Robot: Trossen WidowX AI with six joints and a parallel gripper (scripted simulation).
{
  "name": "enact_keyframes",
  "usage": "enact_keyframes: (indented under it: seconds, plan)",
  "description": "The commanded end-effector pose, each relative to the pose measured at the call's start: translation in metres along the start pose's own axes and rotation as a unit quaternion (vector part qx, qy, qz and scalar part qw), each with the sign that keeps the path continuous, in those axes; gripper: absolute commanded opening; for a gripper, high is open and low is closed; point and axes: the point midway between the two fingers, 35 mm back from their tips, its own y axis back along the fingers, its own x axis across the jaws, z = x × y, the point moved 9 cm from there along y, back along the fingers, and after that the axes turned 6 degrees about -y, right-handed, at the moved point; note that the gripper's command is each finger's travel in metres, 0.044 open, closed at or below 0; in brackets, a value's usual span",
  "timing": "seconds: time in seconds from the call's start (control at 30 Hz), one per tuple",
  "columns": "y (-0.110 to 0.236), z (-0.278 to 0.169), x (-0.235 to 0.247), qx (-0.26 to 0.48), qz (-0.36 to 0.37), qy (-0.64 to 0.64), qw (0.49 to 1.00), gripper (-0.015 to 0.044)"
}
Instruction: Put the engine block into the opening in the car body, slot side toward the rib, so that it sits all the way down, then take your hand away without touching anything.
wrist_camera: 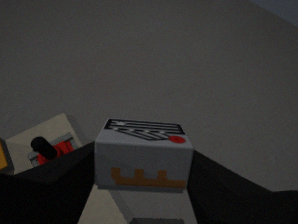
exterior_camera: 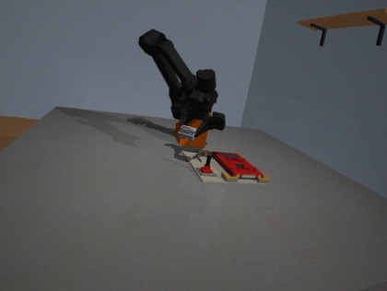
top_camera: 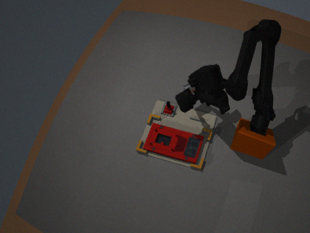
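Observation:
My gripper (exterior_camera: 188, 132) (wrist_camera: 142, 150) is shut on the engine block (exterior_camera: 187, 133) (wrist_camera: 142, 159), a grey block with a striped top, a red dot and an orange toothed mark on the side facing the wrist camera. It is held in the air, beyond the board's edge away from the car body. In the top view the arm hides most of it. The red car body (top_camera: 170, 140) (exterior_camera: 228, 162) lies on the cream board (top_camera: 181, 120) (exterior_camera: 192, 161) (wrist_camera: 64, 123). Its dark opening (top_camera: 163, 138) is empty, with a small red rib at one edge. The slot side of the block cannot be told.
A red piece with a black lever (top_camera: 168, 108) (exterior_camera: 206, 169) (wrist_camera: 62, 149) stands upright on the board beside the car body. Yellow corner brackets (top_camera: 140, 147) (exterior_camera: 229, 177) surround the car body. An orange box (top_camera: 252, 145) (exterior_camera: 199, 140) is at the arm's base.

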Motion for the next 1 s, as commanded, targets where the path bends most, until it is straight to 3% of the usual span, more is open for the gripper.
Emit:
enact_keyframes:
  seconds: [0.0, 0.97]
  plan:
    - [-0.003, -0.008, -0.003, -0.004, 0.001, 0.007, 1.000, 0.0000]
    - [-0.038, -0.045, -0.008, 0.012, -0.001, -0.006, 1.000, 0.0000]
